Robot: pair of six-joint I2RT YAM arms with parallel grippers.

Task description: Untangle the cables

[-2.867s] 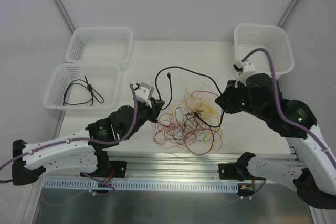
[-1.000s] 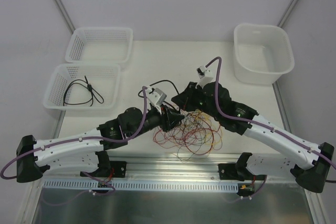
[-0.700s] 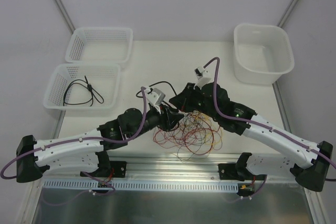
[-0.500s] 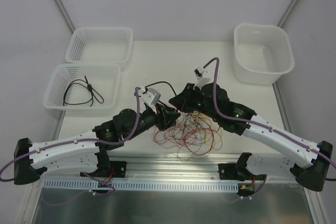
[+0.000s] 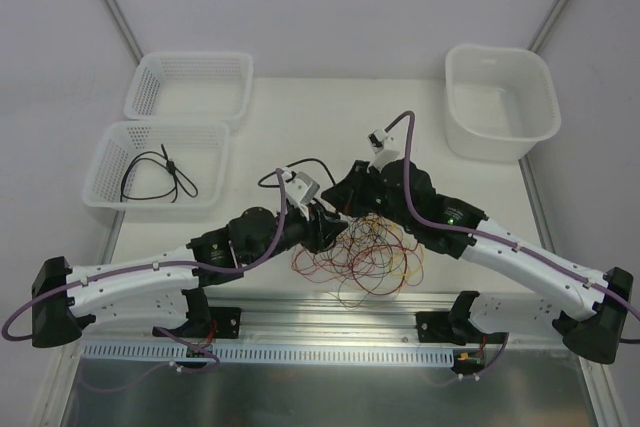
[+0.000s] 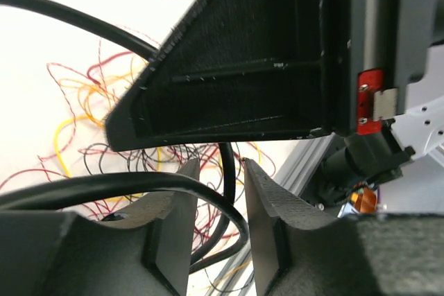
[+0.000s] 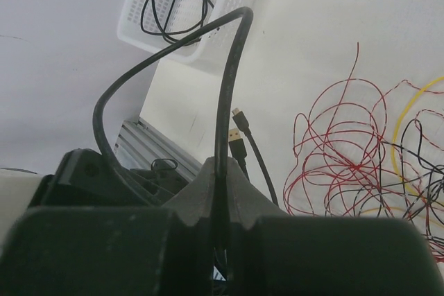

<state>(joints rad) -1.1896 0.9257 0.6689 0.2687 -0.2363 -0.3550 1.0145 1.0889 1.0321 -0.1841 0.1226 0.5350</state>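
The cables (image 5: 365, 252) are a tangle of thin red, yellow and black wires on the table's front middle. A thicker black cable (image 5: 300, 162) loops up at the tangle's left end. My right gripper (image 5: 340, 197) is shut on this black cable (image 7: 232, 67), which arcs up from between its fingers (image 7: 220, 164). My left gripper (image 5: 332, 224) sits right beside it, tip to tip. Its jaws (image 6: 218, 171) are open with the black cable (image 6: 139, 181) running through the gap. The cable's gold plug (image 7: 238, 136) hangs by the right fingers.
Two white mesh baskets stand at the left; the nearer one (image 5: 110, 152) holds a coiled black cable (image 5: 160, 177). A white tub (image 5: 545, 117) stands at the back right. An aluminium rail (image 5: 330, 312) runs along the table's front edge.
The right arm has moved from the tangle's right side to its left end, still holding the black cable. The left gripper has moved right to meet it. The cable's loop has drawn in.
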